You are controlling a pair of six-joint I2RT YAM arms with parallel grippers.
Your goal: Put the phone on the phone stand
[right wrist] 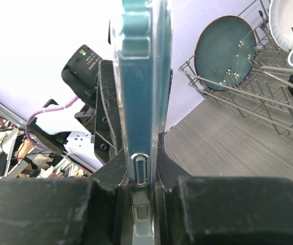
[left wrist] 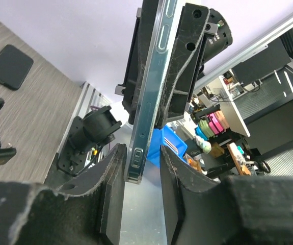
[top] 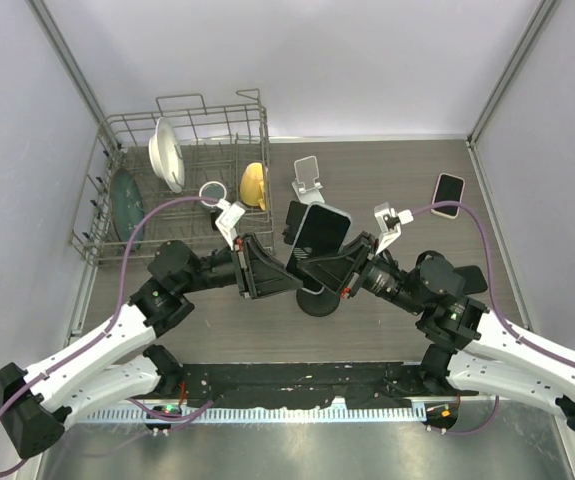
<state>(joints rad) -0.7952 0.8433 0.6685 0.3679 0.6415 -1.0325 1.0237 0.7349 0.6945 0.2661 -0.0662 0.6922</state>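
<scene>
Readable text, labels, brands, numbers, signs: none that I can make out in any of my three views.

Item: small pale lettering beside a green light on the black housing (right wrist: 84,60), seen from my right wrist. Too small to read.

Item: striped print on the blue box (left wrist: 172,145) in the background of my left wrist's view. Blurred, unreadable.

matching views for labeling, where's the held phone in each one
Top external: phone at centre, dark face towards the camera.
Left wrist: phone edge-on, centre, running top to bottom.
Right wrist: phone edge-on, centre.
Shared landmark: grey wood table.
</scene>
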